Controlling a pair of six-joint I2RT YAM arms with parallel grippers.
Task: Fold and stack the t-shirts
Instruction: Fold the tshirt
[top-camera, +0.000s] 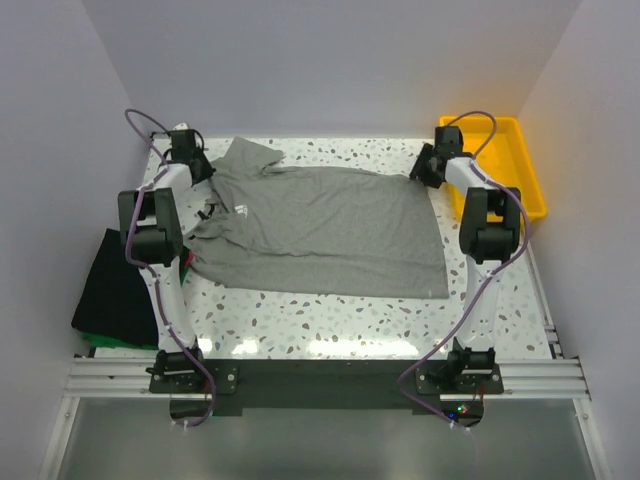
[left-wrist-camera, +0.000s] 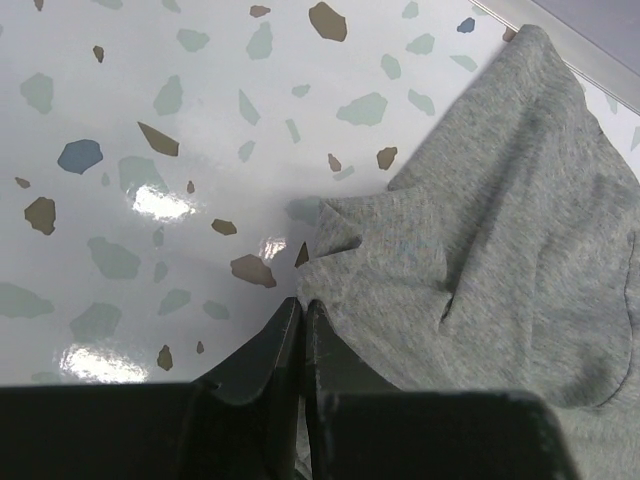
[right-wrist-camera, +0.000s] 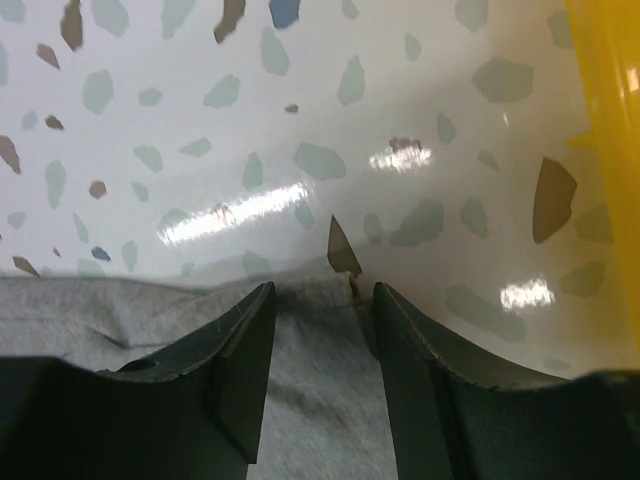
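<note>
You have the grey t-shirt (top-camera: 320, 230) lying crosswise, both far corners covered.
Top: its long axis runs 9 to 3 on your desk (top-camera: 330, 320). Left wrist: left hand (left-wrist-camera: 303, 305) clenched, seemingly pinching its edge, cloth spreading toward 3. Right wrist: right hand (right-wrist-camera: 320, 290) released, straddling its corner.

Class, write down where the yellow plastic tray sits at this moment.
In the top view, the yellow plastic tray sits at the far right, beside the right pincer, just past the spread grey fabric t-shirt and its corner.
</note>
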